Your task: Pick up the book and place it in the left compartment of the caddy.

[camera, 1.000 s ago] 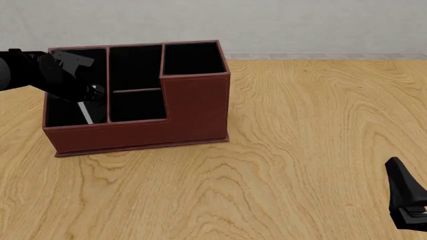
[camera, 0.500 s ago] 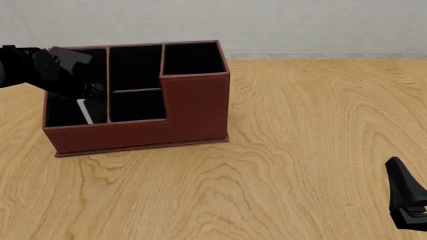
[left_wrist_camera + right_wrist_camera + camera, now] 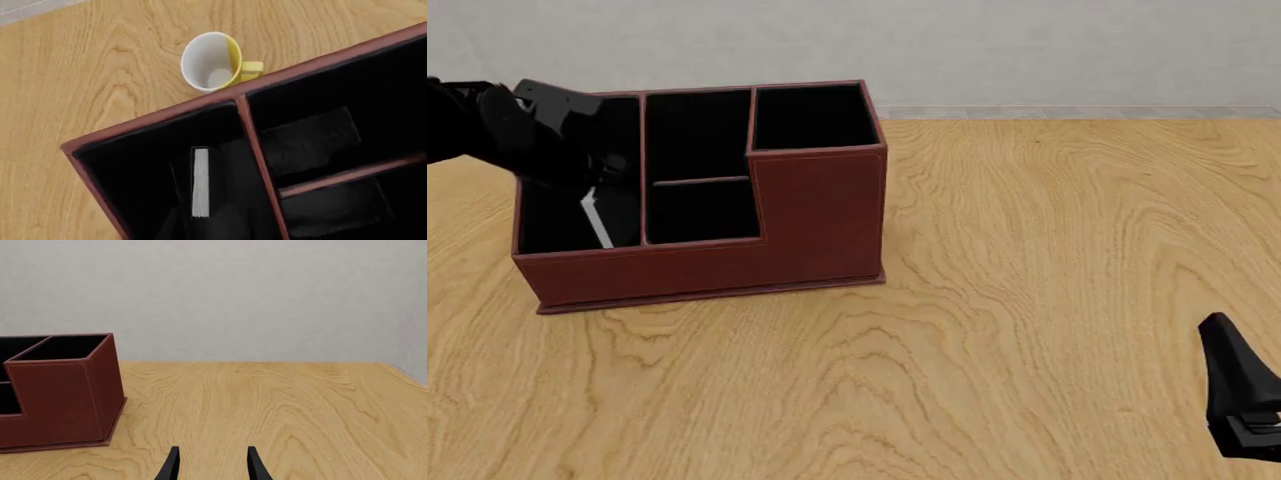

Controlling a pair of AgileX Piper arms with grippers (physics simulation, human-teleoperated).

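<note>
Front view: caddy (image 3: 701,235) on the wooden table (image 3: 1028,300), toward the left. The book (image 3: 597,222) stands in the left compartment (image 3: 561,225), white page edge showing, tilted. The left gripper (image 3: 594,165) hangs over that slot's rear; its jaw state cannot be told. The right gripper (image 3: 1241,400) sits low at the near right, well apart from the caddy.

Left wrist view: book (image 3: 201,182) upright inside the left compartment (image 3: 153,175); a yellow mug (image 3: 213,62) lies just outside the caddy (image 3: 267,130) wall.

Right wrist view: right gripper (image 3: 212,465) fingers apart, nothing between them; caddy (image 3: 63,395) off to one side.
</note>
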